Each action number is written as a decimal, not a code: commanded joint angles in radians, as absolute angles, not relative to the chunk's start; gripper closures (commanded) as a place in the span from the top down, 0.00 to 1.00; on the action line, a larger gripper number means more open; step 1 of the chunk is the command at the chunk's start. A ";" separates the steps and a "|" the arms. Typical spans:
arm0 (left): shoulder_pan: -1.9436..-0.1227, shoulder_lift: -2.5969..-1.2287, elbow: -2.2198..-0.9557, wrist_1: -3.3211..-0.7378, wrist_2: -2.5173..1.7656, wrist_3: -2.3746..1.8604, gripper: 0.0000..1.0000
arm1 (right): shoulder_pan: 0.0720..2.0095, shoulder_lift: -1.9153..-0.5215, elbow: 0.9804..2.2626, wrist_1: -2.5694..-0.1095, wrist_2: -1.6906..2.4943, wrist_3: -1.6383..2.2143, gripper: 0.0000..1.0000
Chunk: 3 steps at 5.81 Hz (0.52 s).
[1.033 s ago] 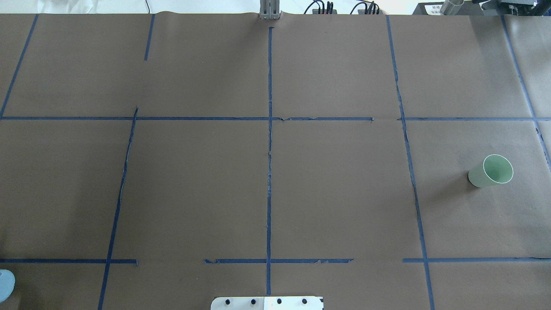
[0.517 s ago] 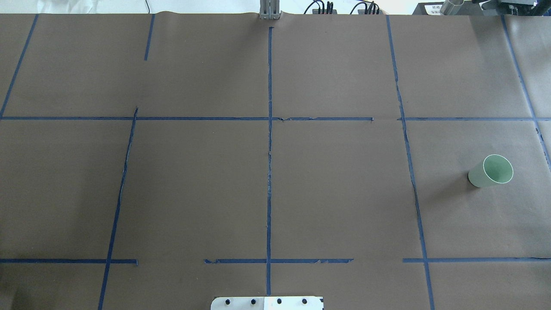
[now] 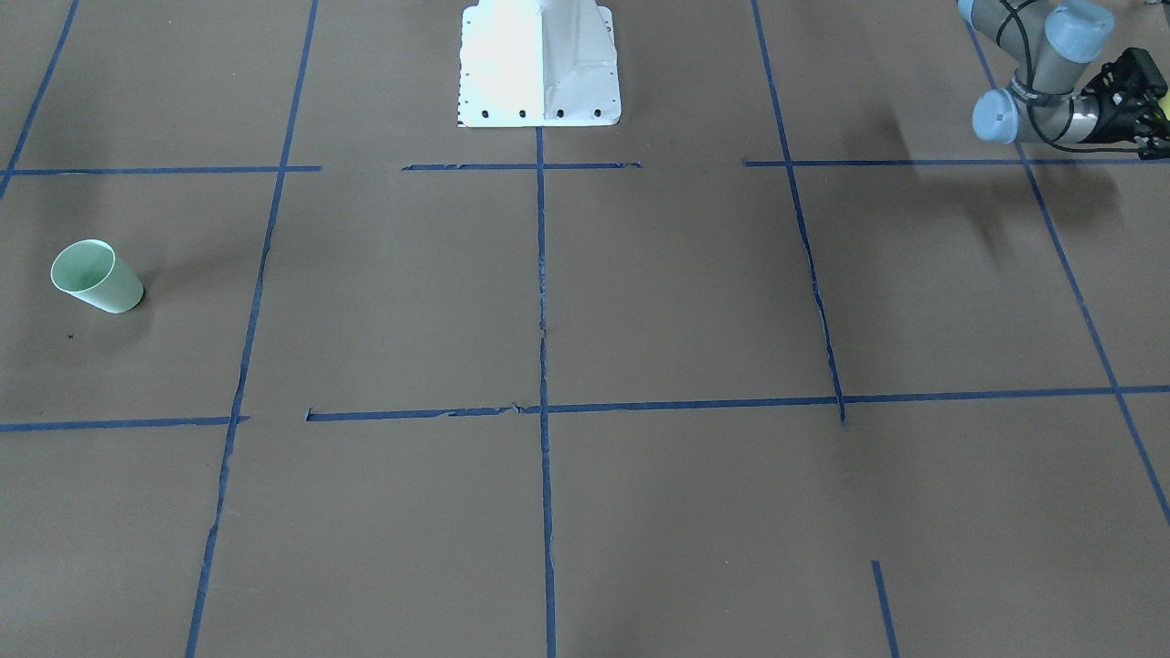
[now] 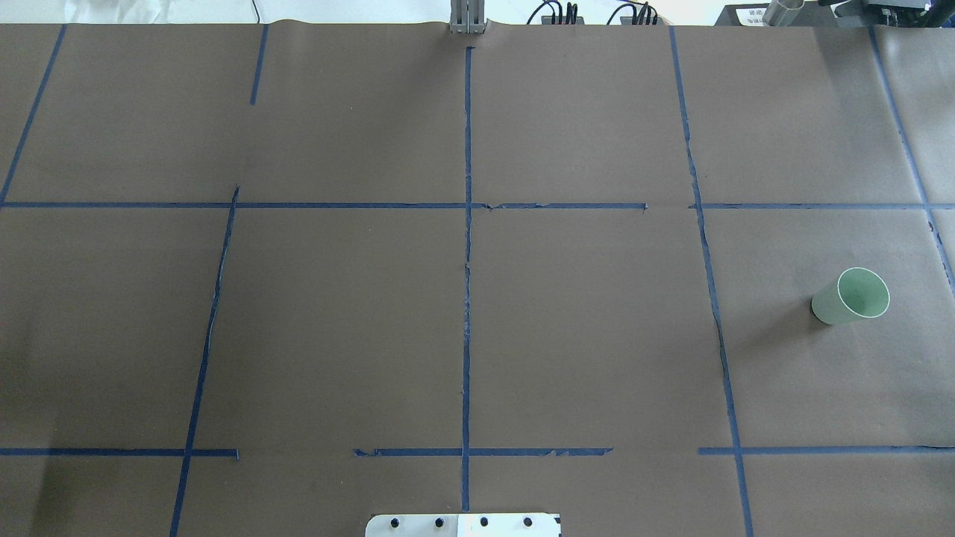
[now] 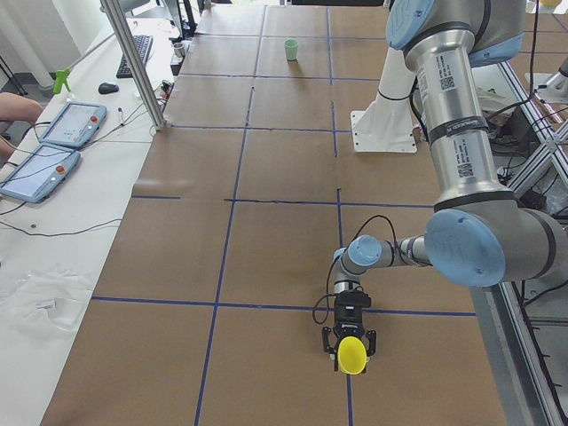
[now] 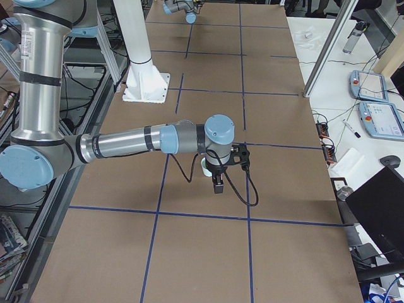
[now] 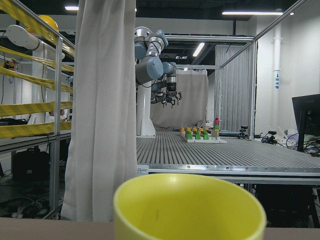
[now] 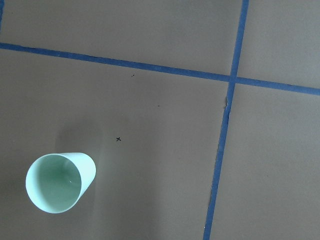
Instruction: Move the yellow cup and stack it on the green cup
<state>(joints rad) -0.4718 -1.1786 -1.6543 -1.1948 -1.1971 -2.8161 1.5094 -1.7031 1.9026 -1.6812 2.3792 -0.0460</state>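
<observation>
The yellow cup is held upright above the table's left end. It fills the bottom of the left wrist view. My left gripper lies low and level with a finger on each side of the cup; I cannot tell whether it is open or shut. The green cup stands upright and empty at the table's right end, and also shows in the front view and the right wrist view. My right gripper points down just beside it; it is open.
The white robot base sits at the middle of the table's near edge. Blue tape lines divide the brown table cover. Off the far side stand a metal pole and operator tablets.
The blue joint cap of my left arm, at the overhead view's bottom left a second ago, has gone out of that view to the left. The green cup has not moved.
</observation>
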 commanded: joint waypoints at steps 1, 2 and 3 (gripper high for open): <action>-0.746 -1.199 -1.671 -1.350 -0.989 -2.501 0.58 | 1.509 -1.703 1.902 -1.681 2.379 -0.046 1.00; -0.888 -1.253 -1.669 -1.473 -0.920 -2.282 0.58 | 1.509 -1.703 1.901 -1.681 2.379 -0.048 1.00; -1.011 -1.294 -1.667 -1.652 -0.899 -2.020 0.58 | 1.508 -1.701 1.898 -1.681 2.378 -0.049 1.00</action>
